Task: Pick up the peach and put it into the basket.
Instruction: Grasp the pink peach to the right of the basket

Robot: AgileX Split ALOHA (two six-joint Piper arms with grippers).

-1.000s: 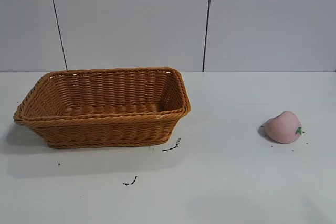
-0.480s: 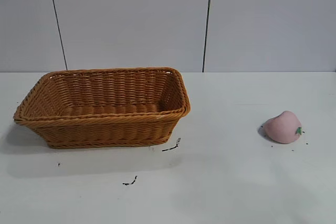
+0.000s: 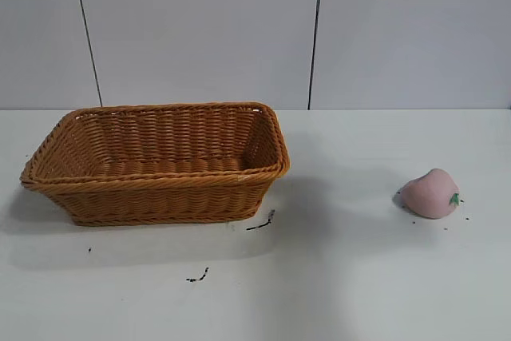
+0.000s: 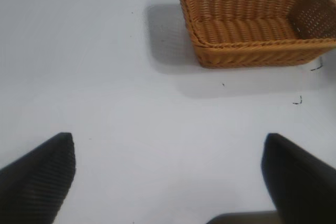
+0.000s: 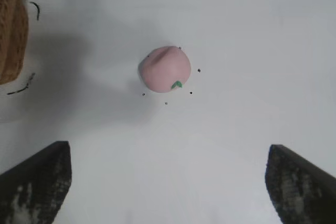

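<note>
My left gripper [image 4: 168,182] is hanging above bare bench [image 4: 105,103], its fingers [image 4: 37,177] spread wide with nothing between them. From its wrist camera I am seeing the basket [image 4: 252,51] sitting farther off, well apart from the fingertips, resting flat with its open side up and casting a soft shadow beside it.

In the exterior view the basket [image 3: 160,189] is sitting on the left half of the bench [image 3: 335,277] — orange-brown wicker with flared sides and a braided rim, nothing showing inside it. A few small dark scraps [image 3: 262,224] are lying on the white surface just by its near right corner and a little farther toward the front edge.

Farther right, the peach [image 3: 430,194] is resting on the bench, well apart from the basket, its pointed tip tilted upward and its green leaf mark facing the right side. Tiny dark specks are scattered around it.

My right gripper [image 5: 168,182] is hovering above the peach [image 5: 165,69] — fingers [image 5: 302,184] spread wide, touching nothing. In its wrist camera the fruit is lying clear of both fingertips, and a corner of the basket [image 5: 11,35] is showing at the frame's edge.
</note>
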